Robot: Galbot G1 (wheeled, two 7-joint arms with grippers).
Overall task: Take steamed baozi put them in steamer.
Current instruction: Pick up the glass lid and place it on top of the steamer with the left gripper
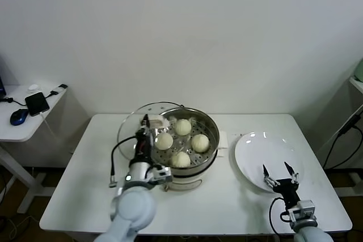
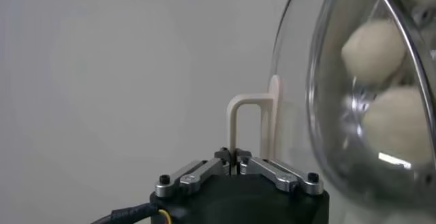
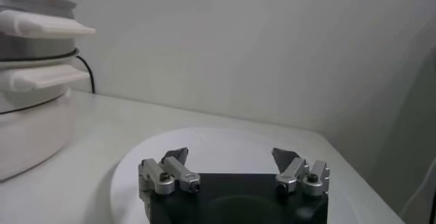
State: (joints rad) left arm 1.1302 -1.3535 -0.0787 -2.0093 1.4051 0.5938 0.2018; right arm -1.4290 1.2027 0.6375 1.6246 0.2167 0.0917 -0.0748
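All four steamed baozi (image 1: 181, 141) already sit on the steamer (image 1: 210, 157) tray, so the step in hand looks like lidding. The left gripper (image 2: 234, 156), clamped on the glass lid (image 1: 129, 126) by its white handle (image 2: 251, 124), should level the lid and lower it squarely. The right gripper (image 1: 280, 175) waits spread wide and empty over the bare white plate (image 1: 252, 157).

4 steamed baozi (image 1: 182, 127) — 1 steamer (image 1: 211, 151), 1 glass lid (image 1: 128, 128), 1 white plate (image 1: 249, 157)
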